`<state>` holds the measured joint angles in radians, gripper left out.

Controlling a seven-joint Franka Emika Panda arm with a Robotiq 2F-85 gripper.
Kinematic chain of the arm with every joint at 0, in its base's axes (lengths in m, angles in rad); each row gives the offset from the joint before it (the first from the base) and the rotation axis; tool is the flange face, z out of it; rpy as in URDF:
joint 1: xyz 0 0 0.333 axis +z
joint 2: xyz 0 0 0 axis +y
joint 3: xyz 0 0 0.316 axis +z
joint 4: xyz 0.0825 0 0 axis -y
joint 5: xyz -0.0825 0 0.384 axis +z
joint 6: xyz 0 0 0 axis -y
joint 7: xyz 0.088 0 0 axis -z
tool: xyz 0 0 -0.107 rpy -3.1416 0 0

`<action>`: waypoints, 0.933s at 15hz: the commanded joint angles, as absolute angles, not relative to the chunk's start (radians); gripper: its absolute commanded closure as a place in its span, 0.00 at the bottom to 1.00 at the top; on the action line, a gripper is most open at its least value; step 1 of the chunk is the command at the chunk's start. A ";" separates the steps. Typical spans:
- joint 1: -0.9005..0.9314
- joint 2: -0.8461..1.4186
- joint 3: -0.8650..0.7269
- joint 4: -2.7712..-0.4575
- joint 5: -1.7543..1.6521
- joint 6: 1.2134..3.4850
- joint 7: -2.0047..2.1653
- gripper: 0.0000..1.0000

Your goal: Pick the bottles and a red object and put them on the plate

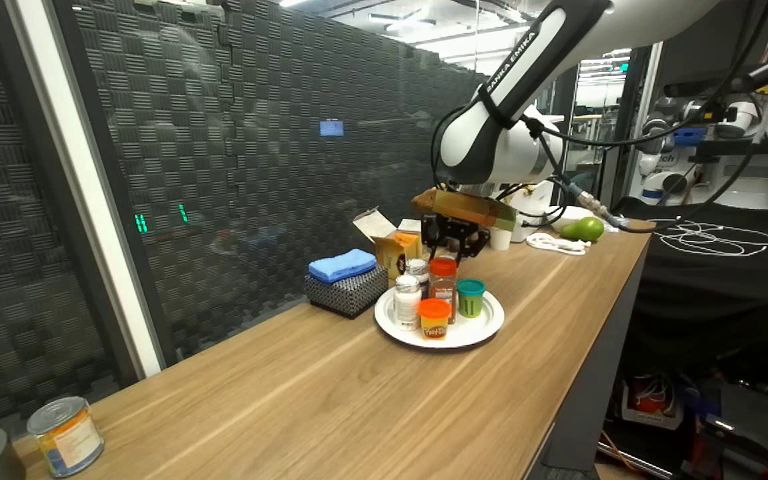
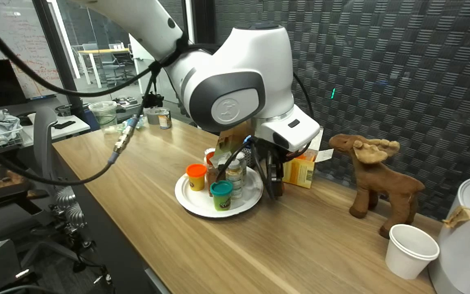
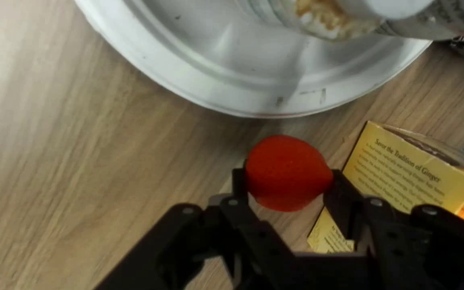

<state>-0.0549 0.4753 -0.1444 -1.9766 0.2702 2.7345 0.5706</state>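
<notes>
Red object (image 3: 288,171), gripped in the hand (image 3: 287,179), beside the plate (image 3: 232,92), bottles (image 1: 407,307) standing on it

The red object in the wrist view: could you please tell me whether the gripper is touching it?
Touching. The wrist view shows the gripper closed on the red object, with a finger against each side and no gap visible.

Wrist view: plate (image 3: 248,60) cut off by top edge; glass bottle (image 3: 330,22) on it cropped likewise. In an exterior view: on plate, red-lidded bottle (image 1: 443,287) part-hidden behind orange-lidded Play-Doh tub (image 1: 434,321); white bottle (image 1: 407,307), label too small to read.
</notes>
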 commanded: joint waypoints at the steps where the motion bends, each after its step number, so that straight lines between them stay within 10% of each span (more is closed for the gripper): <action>1: -0.022 0.343 -0.184 -2.118 0.275 2.841 0.619 0.73; 14: 0.189 -0.010 -0.349 -2.474 -0.193 2.859 1.063 0.73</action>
